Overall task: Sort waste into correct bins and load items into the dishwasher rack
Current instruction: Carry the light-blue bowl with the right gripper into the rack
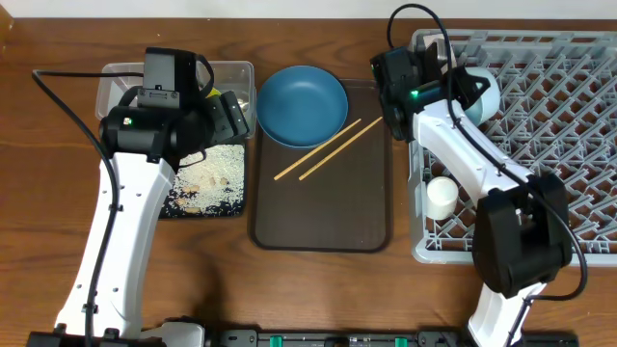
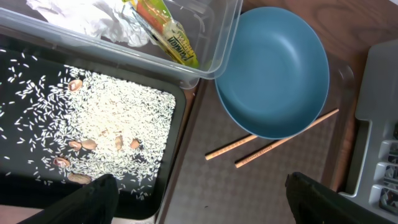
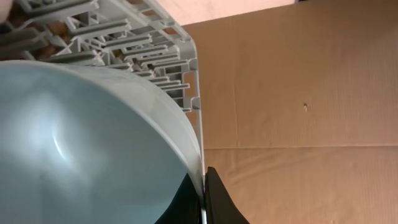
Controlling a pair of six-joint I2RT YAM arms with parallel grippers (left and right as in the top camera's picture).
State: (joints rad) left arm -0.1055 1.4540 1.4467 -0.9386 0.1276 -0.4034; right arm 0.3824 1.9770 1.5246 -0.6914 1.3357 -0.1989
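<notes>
My right gripper (image 3: 204, 194) is shut on the rim of the small light blue bowl (image 3: 81, 143), which it holds tilted at the far-left corner of the grey dishwasher rack (image 1: 578, 145). A white cup (image 1: 442, 196) stands in the rack's left edge. The dark blue bowl (image 1: 302, 104) and two wooden chopsticks (image 1: 328, 149) lie on the brown tray (image 1: 328, 217). My left gripper (image 2: 199, 190) hangs open above the seam between the black tray (image 2: 18, 180) and the brown tray, with nothing between its fingers. The clear tub (image 2: 214, 37) holds white tissue (image 2: 99, 22) and a yellow-green wrapper (image 2: 171, 37). Rice scraps (image 2: 118, 115) cover the black tray.
A few brown nut-like bits (image 2: 84, 144) lie among the rice. Bare wooden table (image 1: 39, 222) runs to the left of the bins and along the front edge. In the right wrist view, brown cardboard (image 3: 298, 93) shows beyond the rack's corner.
</notes>
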